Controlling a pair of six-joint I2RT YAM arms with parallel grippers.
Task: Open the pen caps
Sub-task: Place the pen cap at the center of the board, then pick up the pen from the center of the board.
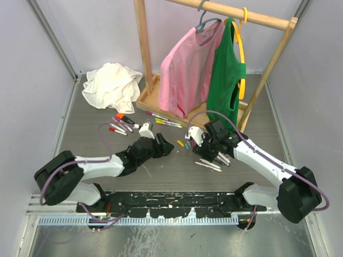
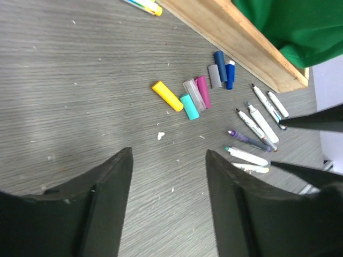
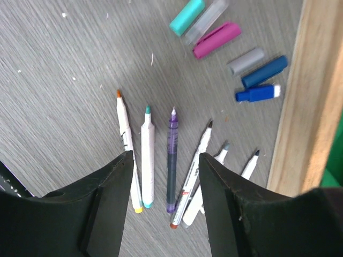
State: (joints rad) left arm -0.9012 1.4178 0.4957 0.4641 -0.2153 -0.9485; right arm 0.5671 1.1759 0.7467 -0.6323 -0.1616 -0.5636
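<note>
- Left hand [image 2: 169, 156]: half open, holding nothing; loose pen caps [image 2: 202, 92] on the surface [image 2: 80, 80] at its 1 o'clock.
- Right hand [image 3: 165, 158]: half open, empty, above uncapped pens [image 3: 148, 160] lying side by side.

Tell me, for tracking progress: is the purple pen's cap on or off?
Off. The purple pen lies flat with its pointed tip bare.

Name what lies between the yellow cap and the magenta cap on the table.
In the left wrist view, a teal cap and a clear cap lie between the yellow cap and the magenta cap.
</note>
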